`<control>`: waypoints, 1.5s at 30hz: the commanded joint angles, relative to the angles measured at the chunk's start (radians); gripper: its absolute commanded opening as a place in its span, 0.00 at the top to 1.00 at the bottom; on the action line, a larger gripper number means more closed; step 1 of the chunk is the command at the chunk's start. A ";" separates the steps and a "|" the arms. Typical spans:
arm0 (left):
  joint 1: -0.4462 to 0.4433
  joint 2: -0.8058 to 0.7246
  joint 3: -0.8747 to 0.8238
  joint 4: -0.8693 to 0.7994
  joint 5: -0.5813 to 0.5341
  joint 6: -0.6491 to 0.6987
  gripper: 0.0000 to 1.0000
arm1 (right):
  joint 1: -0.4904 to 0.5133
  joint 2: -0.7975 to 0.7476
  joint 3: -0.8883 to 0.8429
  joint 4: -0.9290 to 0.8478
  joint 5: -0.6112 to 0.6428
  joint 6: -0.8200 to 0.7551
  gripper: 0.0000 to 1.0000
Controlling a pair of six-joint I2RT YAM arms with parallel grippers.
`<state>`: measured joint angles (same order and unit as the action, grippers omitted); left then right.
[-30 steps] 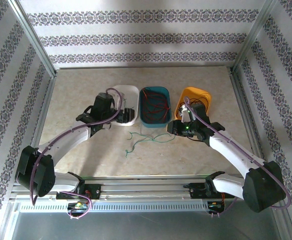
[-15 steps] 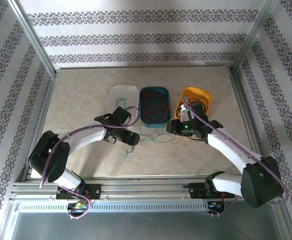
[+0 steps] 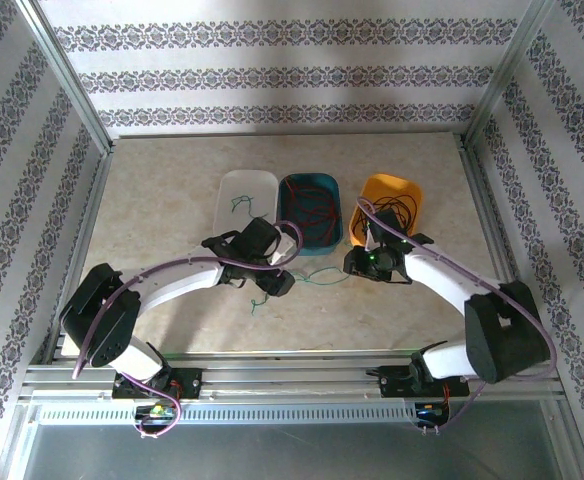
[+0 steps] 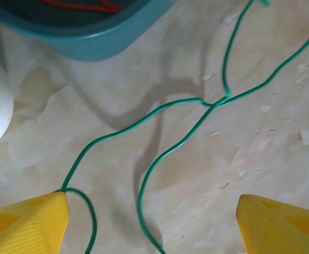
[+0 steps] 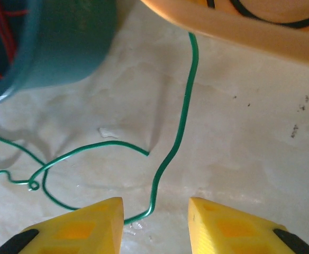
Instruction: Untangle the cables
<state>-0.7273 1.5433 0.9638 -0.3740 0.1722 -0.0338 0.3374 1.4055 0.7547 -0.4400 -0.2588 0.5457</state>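
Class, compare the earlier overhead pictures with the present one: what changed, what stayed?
The left gripper dropped a green cable in the white tray, swung back toward the near edge, and now hovers open over the loose green cables. The right gripper barely shifted; the teal tray and orange tray stayed put.

Three shallow trays are set in a row on a beige marbled table (image 3: 162,220): a white tray (image 3: 247,175) at the left; a teal tray (image 3: 310,178) close against it; an orange tray (image 3: 384,186) near, rightward; patterned wallpaper (image 3: 272,70) is seen behind.
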 commanded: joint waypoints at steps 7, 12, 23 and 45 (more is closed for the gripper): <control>-0.030 0.147 0.113 0.127 0.097 0.034 0.19 | -0.003 0.134 0.066 0.062 -0.019 0.006 0.89; -0.041 0.250 0.195 0.140 0.137 0.038 0.23 | 0.000 0.092 0.035 0.055 -0.013 0.001 0.98; -0.063 0.414 0.296 0.053 0.134 0.055 0.51 | -0.001 0.040 0.002 0.050 -0.006 0.004 0.99; -0.020 -0.017 0.130 0.318 0.240 -0.131 1.00 | -0.026 -0.114 -0.140 0.006 0.084 0.045 1.00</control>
<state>-0.7803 1.5822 1.1191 -0.1699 0.3824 -0.0891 0.3161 1.2919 0.6212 -0.4213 -0.1947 0.5800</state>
